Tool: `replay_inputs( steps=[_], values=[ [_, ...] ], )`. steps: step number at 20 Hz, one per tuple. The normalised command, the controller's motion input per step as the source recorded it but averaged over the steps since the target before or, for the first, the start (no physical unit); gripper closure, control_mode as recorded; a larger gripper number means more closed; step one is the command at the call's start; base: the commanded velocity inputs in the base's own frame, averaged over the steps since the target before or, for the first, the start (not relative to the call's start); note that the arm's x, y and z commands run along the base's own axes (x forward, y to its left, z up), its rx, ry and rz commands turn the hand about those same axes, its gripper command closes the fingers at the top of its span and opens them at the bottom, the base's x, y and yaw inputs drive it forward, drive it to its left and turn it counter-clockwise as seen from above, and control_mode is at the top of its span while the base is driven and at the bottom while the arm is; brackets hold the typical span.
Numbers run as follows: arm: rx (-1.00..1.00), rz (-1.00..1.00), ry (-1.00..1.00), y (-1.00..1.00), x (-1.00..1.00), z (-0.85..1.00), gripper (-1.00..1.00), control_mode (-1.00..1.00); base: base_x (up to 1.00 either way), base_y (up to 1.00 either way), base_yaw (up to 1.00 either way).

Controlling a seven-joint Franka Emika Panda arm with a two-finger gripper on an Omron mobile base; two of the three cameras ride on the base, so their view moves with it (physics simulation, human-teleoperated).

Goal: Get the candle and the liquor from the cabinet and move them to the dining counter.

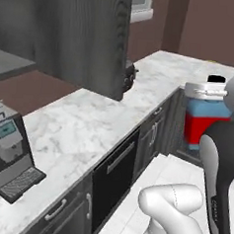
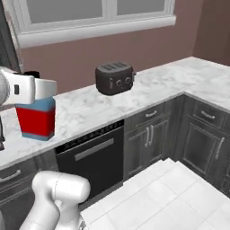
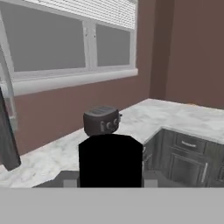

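Note:
The liquor (image 1: 203,126) is a squarish bottle with a red lower body, a blue band and a black cap, held in the air beside the worktop. My gripper (image 1: 206,91) is shut on its neck just under the cap. From the right, the liquor (image 2: 36,120) hangs under my gripper (image 2: 37,90) at the far left. In the hand view its black cap (image 3: 110,159) stands right in front of the lens. The cabinet (image 1: 85,37) hangs dark grey at the upper left, and a door edge (image 3: 6,140) shows beside the hand. The candle and the dining counter are out of view.
A dark toaster (image 2: 114,77) sits on the marble worktop (image 1: 89,122) below the window (image 3: 65,39). A coffee machine (image 1: 7,151) stands at the near left. Dark lower cabinets and a dishwasher (image 2: 92,155) line the front; white floor lies below.

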Motion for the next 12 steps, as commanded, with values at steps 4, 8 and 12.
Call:
replay_inputs(
  steps=[4, 8, 12],
  values=[
    [0.0, 0.0, 0.0, 0.0, 0.0, 0.0, 1.0, 1.0, -0.03, 0.07, -0.97],
    [0.0, 0.0, 0.0, 0.0, 0.0, 0.0, 1.0, 1.0, 0.18, 0.28, -0.87],
    [0.0, 0.0, 0.0, 0.0, 0.0, 0.0, 1.0, 1.0, 0.42, 0.28, -0.78]
  ],
)
